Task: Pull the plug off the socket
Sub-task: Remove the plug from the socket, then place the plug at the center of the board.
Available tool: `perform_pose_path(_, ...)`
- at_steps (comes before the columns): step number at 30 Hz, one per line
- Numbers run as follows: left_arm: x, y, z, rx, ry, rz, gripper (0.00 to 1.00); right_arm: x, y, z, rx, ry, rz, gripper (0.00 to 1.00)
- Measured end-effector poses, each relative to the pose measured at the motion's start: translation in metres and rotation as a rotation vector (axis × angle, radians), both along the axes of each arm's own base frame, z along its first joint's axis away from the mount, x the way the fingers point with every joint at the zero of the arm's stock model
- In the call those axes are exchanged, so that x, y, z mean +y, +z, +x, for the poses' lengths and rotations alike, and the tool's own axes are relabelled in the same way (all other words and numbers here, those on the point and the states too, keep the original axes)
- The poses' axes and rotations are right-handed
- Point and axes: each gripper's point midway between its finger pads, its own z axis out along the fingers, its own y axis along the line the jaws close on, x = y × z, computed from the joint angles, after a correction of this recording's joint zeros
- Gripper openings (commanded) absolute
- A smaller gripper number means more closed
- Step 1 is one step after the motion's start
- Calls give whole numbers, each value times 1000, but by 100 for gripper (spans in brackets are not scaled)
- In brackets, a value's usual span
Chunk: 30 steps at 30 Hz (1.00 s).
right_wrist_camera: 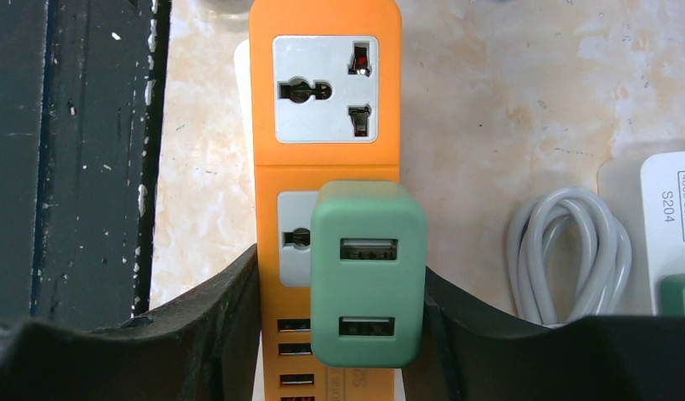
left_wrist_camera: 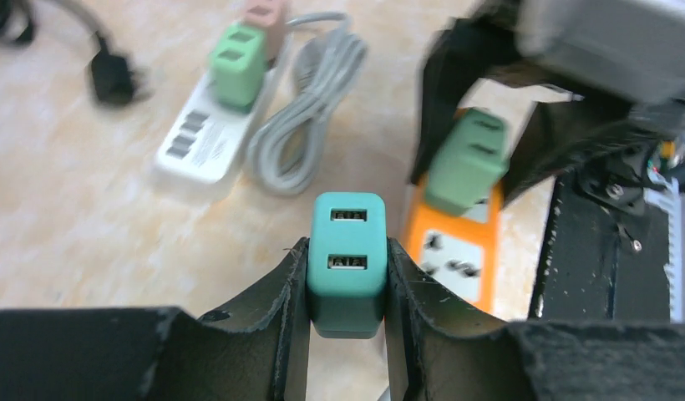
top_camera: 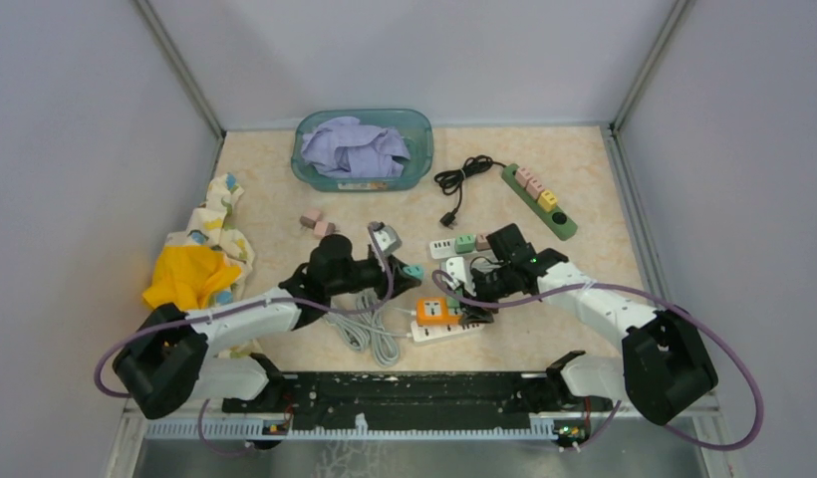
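A beige, marble-patterned tabletop (top_camera: 275, 199) lies between plain pale grey walls (top_camera: 414, 50) with metal corner posts (top_camera: 180, 70), under even, probably artificial light.

Basket (top_camera: 420, 149) rear centre, cloth (top_camera: 353, 147) inside; coiled cable (top_camera: 462, 179) right of it, rear power strip (top_camera: 539, 199) further right.

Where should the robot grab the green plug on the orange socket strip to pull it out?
By its two long flat sides, coming straight down from above. The green plug stands up off the orange socket strip, so those sides are free and flat for a finger each.
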Motion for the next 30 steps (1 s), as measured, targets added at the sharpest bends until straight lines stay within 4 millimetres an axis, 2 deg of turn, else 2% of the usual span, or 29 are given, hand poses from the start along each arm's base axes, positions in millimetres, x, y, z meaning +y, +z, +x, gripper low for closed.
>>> perform_pose_path(5,47,-11,40,180,255,-63,0,-2,0,-1,12,-6,-1,0)
perform_pose_path(10,97,-18,89,351,566,-152,0,-4,-1,-1,19,-9,-3,0)
perform_pose_path(13,134,-38,112,487,754,-210,0,-4,-1,-3,24,-9,-5,0)
perform_pose_path(18,187,-80,124,715,1009,-287,0,-5,-1,-3,23,-5,-7,0)
perform_pose_path(22,213,-99,129,837,1151,-343,2,-5,-1,-3,23,-4,-7,0)
perform_pose_path(24,224,-107,130,888,1212,-361,7,-5,-1,-3,23,-4,-7,0)
perform_pose_path(27,233,-110,141,941,1279,-390,12,-5,-1,-3,23,-4,-7,0)
perform_pose_path(30,245,-110,157,976,1334,-413,28,-5,-1,-3,23,-4,-7,0)
